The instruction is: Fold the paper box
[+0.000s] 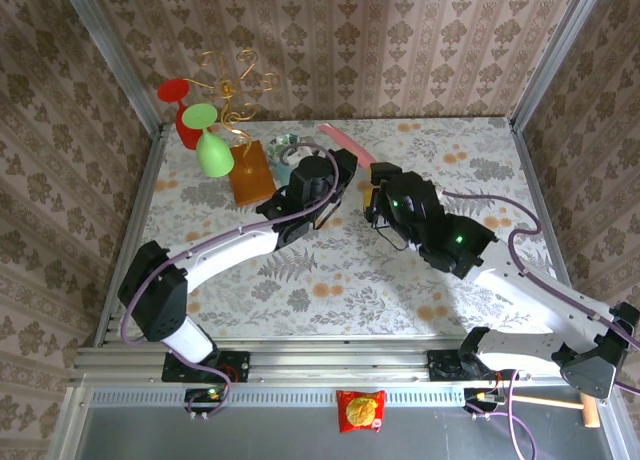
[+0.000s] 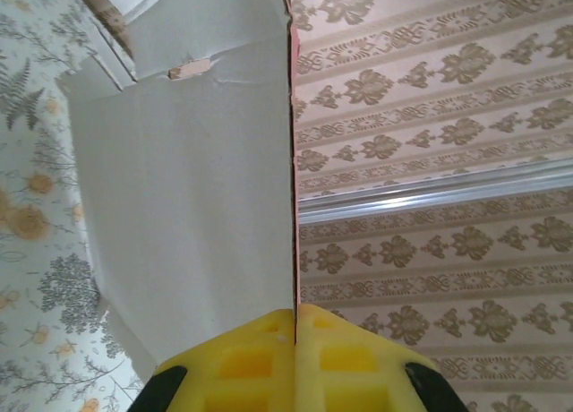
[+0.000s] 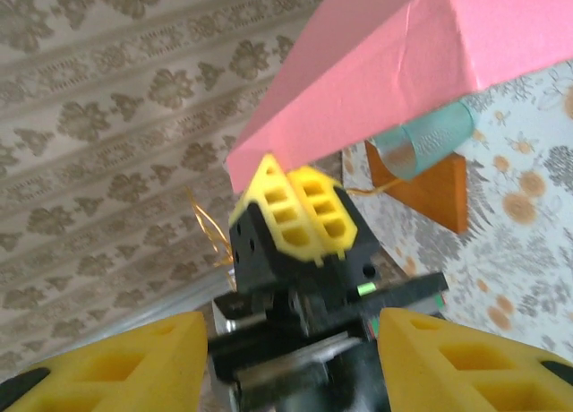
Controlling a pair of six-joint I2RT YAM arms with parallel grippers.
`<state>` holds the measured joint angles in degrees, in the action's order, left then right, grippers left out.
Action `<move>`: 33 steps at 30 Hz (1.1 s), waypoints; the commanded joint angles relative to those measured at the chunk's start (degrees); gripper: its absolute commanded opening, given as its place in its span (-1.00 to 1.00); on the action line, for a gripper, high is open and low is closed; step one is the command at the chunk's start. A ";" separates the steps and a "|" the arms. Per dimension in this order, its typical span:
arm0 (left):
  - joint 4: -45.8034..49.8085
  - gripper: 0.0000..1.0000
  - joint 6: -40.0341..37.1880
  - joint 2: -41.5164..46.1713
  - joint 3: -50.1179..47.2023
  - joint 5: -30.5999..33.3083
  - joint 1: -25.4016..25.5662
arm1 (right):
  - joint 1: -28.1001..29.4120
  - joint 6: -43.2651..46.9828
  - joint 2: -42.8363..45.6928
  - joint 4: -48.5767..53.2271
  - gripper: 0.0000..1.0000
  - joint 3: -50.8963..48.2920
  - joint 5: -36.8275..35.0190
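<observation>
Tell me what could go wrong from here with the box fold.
1. The left gripper pinches the paper box only at one edge; the thin card might slip or crease wrongly.
2. The right gripper hangs open, close to the left one; closing in may bump it.
3. The teal cup and orange block sit near the box; a swung panel could knock them.

The pink cardboard paper box (image 1: 342, 138) is held up over the far middle of the floral-clothed table (image 1: 330, 280). The left gripper (image 2: 295, 315) clamps its edge from the left. The right gripper (image 3: 288, 327), jaws apart, sits just right. The orange-brown rectangular block (image 1: 250, 175) lies farther left, with the teal plastic cup (image 3: 425, 139) just right of it.
</observation>
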<state>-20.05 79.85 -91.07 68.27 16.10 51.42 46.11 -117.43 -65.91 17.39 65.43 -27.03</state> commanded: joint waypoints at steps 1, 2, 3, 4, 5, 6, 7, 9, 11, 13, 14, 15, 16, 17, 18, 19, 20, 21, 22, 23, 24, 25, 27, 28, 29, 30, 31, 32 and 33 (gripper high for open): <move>-4.94 -1.00 -2.83 -0.48 -0.83 1.48 0.70 | -0.58 -6.31 0.50 -2.56 0.08 -2.56 -6.98; -4.93 -1.00 -3.00 -0.50 -0.71 1.55 0.83 | -0.72 -6.57 0.52 -2.32 0.07 -2.91 -7.36; -4.95 -1.00 -2.96 -0.60 -0.69 1.57 1.01 | -0.83 -6.76 0.53 -2.44 0.07 -3.34 -7.86; -5.17 -1.00 -2.86 -0.72 -0.76 1.50 1.06 | -1.18 -6.86 0.52 -2.99 0.05 -3.94 -8.40; -5.52 -1.00 -2.86 -0.87 -0.66 1.41 1.19 | -1.72 -6.76 0.45 -3.87 0.03 -4.58 -8.55; -5.69 -1.00 -2.82 -1.05 -0.66 1.40 1.44 | -2.26 -6.76 0.28 -5.25 0.00 -5.23 -8.53; -5.80 -1.00 -2.86 -1.18 -0.58 1.39 1.65 | -2.87 -6.59 0.09 -6.26 -0.02 -5.68 -8.73; -5.90 -1.00 -2.93 -1.38 -0.45 1.31 2.04 | -4.07 -6.00 -0.43 -7.85 -0.07 -6.00 -8.71; -6.10 -1.00 -2.86 -1.68 -0.37 1.37 2.27 | -4.95 -5.12 -1.20 -9.52 -0.10 -6.09 -8.45; -6.30 -1.00 -2.67 -1.83 -0.41 0.89 2.37 | -5.99 -4.25 -2.05 -11.36 -0.13 -6.10 -7.90; -6.47 -1.00 -2.65 -1.99 -0.40 0.87 2.49 | -6.32 -3.91 -2.34 -11.94 -0.14 -6.09 -7.91; -6.65 -1.00 -2.69 -1.97 -0.42 0.78 2.59 | -6.76 -3.72 -2.70 -12.26 -0.17 -6.10 -7.79; -6.66 -1.00 -2.77 -1.95 -0.35 0.80 2.63 | -7.13 -3.62 -3.01 -12.52 -0.21 -6.10 -7.65; -6.54 -1.00 -2.81 -1.94 -0.31 0.78 2.72 | -7.47 -3.44 -3.29 -12.95 -0.26 -6.10 -7.56; -6.43 -1.00 -2.86 -2.00 -0.26 0.87 2.85 | -7.67 -3.23 -3.51 -13.60 -0.31 -6.03 -7.44; -6.36 -1.00 -2.73 -1.92 -0.34 0.88 2.86 | -7.86 -2.90 -3.74 -13.82 -0.37 -5.85 -7.35; -6.32 -1.00 -2.76 -1.86 -0.39 0.87 2.83 | -7.96 -2.53 -3.87 -13.68 -0.43 -5.46 -7.34; -6.29 -1.00 -2.73 -1.80 -0.42 0.95 2.81 | -8.17 -2.08 -3.97 -13.29 -0.50 -4.99 -7.27; -6.25 -1.00 -2.70 -1.75 -0.49 0.91 2.84 | -8.42 -1.59 -3.94 -12.93 -0.59 -4.71 -7.28; -6.31 -1.00 -2.75 -1.66 -0.36 0.74 2.82 | -8.80 -1.17 -3.96 -12.63 -0.70 -4.54 -7.12; -6.32 -1.00 -2.76 -1.67 -0.37 0.48 2.85 | -9.33 -0.77 -3.83 -12.25 -0.79 -4.52 -6.92; -6.31 -0.94 -2.84 -1.63 -0.22 0.05 2.89 | -9.88 -0.32 -3.64 -11.45 -0.92 -4.37 -6.62; -6.05 -0.55 -3.33 -1.34 0.17 -1.47 2.52 | -11.17 1.07 -2.95 -9.35 -1.00 -3.83 -5.89; -4.53 -0.38 -3.96 -0.80 0.83 -2.72 2.05 | -12.15 2.49 -2.49 -8.70 -1.00 -3.32 -5.03; -1.81 -0.19 -4.37 -0.07 1.74 -3.91 1.55 | -13.28 4.37 -2.10 -8.69 -1.00 -2.88 -3.87; 1.28 -0.01 -5.39 1.28 2.62 -4.56 0.99 | -14.75 5.97 -1.53 -7.51 -1.00 -1.97 -2.01; 5.67 0.12 -6.65 2.95 3.43 -4.58 0.32 | -16.40 7.22 -1.02 -5.19 -1.00 -0.51 0.24; 9.89 0.22 -7.69 4.52 4.35 -4.30 -0.49 | -17.85 8.89 -0.62 -3.75 -1.00 0.69 2.71; 13.48 0.25 -9.22 6.46 4.99 -4.09 -1.40 | -19.93 10.72 -0.24 -2.08 -1.00 2.26 6.43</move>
<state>-16.97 75.40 -91.18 69.25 13.13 52.29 29.61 -112.99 -69.17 10.24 62.72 -26.33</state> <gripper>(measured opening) 0.610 0.059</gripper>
